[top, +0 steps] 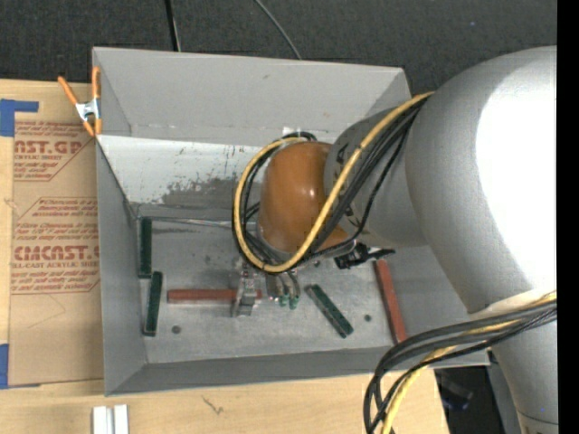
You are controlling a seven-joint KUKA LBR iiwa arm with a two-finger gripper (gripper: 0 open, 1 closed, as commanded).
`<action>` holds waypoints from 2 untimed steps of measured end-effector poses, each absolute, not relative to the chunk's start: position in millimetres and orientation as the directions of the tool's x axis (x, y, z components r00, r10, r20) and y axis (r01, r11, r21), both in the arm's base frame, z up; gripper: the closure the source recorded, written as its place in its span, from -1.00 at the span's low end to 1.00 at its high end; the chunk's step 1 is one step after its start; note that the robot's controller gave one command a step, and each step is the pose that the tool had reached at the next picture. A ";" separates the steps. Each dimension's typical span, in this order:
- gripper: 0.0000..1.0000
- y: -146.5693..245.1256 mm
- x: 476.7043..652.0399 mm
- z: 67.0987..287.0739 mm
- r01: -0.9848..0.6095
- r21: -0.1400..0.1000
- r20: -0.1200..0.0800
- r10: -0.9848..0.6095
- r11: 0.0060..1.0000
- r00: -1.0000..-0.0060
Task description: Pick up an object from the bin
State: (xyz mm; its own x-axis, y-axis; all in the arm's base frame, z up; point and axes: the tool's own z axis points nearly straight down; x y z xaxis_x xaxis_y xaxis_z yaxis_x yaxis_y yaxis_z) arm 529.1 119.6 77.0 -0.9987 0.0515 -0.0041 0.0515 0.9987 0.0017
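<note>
My gripper [244, 298] is low over the floor of the grey bin [271, 98], at the right end of a red-brown stick [194, 295] that lies flat and level across the floor. Just off that stick's left end lies the near green stick [152, 304]. Up and to the left of it, the far green stick [145, 247] runs along the wall. Right of the red-brown stick, past my gripper, lies the slanted green stick [329, 311], and farther right again a red stick [390, 301]. My orange wrist cover [291, 197] hangs above the red-brown stick's right end.
</note>
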 end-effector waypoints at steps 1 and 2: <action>1.00 119.4 527.4 91.2 0.051 0.000 0.004 0.051 0.999 -0.999; 1.00 119.8 528.8 105.7 0.051 0.001 0.000 0.051 0.999 -0.999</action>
